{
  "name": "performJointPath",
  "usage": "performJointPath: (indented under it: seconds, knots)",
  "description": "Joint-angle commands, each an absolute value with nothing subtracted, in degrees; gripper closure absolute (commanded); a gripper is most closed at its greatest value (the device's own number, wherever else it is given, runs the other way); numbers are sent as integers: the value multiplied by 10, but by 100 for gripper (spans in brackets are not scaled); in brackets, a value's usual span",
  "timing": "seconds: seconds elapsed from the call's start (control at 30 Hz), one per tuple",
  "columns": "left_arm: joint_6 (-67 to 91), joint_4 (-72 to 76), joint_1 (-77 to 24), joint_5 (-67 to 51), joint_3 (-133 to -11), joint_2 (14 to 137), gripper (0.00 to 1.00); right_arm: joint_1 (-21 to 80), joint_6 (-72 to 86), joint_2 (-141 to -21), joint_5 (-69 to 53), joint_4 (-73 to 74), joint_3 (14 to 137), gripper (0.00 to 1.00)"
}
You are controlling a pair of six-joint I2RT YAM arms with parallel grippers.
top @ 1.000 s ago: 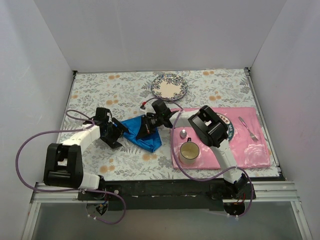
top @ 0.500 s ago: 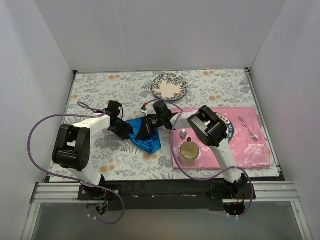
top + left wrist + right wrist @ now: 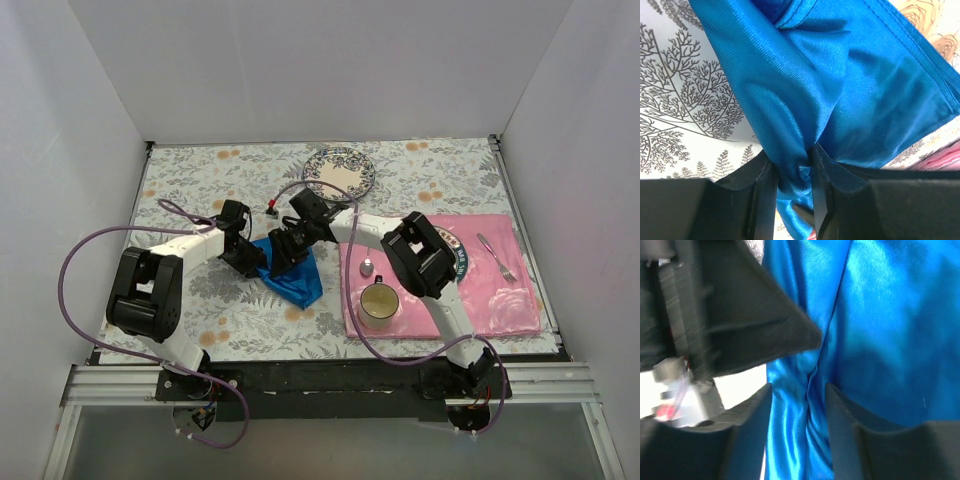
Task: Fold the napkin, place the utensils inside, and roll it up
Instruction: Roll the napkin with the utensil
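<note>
The bright blue napkin [image 3: 298,282] lies bunched on the flowered tablecloth between the two arms. My left gripper [image 3: 250,260] is at its left edge, shut on a gathered fold of the cloth [image 3: 795,170]. My right gripper [image 3: 285,250] sits over the napkin's upper part. In the right wrist view its fingers [image 3: 752,425] stand apart, with loose blue cloth [image 3: 890,315] running between them, not pinched. Of the utensils, a fork [image 3: 497,257] and a small spoon [image 3: 367,266] lie on the pink placemat [image 3: 500,300].
A cup [image 3: 378,303] stands on the placemat's near left part, close to the right arm. A patterned plate [image 3: 339,172] sits at the back centre. Another plate [image 3: 458,252] lies on the placemat, partly under the right arm. White walls surround the table.
My left gripper moved right to the napkin's left edge and shut on it. My right gripper has just opened, letting go of the cloth, and shifted slightly left.
</note>
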State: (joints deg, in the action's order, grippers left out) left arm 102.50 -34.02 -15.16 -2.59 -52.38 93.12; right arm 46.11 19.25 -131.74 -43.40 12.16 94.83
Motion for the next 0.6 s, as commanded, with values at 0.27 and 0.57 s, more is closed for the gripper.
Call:
performJointPath:
  seconds: [0.27,0.57]
  knots:
    - [1049,-460,-156,-30,-560,979,100,556,2,-1139,-153,73,810,24]
    - [1052,-478,-156,-55,-566,990,100,638,-67,-1170,59,5,780,25]
